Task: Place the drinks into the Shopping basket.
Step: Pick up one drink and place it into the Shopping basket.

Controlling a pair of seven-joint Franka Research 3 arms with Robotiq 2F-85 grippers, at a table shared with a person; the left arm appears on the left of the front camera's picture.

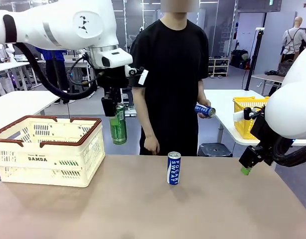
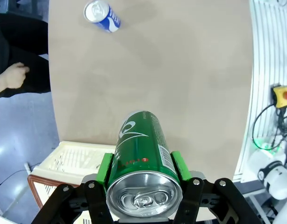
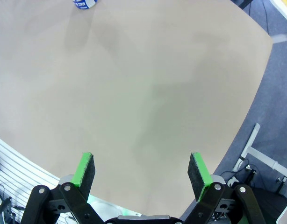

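Green drink [image 1: 118, 128], top partly hidden behind left fingers [image 1: 108, 107]; Shopping basket [image 1: 43, 158] edge cropped.

The light brown counter [image 1: 143, 209] carries two things. The cream-white DAMDA Shopping basket [image 1: 58, 162], with a reddish-brown rim, stands at its left side. A blue Pocari Sweat can [image 1: 173, 168] stands upright near the middle, well apart from it.

A green can [image 1: 118, 128] is held aloft by the left gripper [image 1: 112, 108], just right of the Shopping basket [image 1: 23, 142]; a Pocari Sweat can [image 1: 173, 168] is stood upright on the table [image 1: 143, 211].
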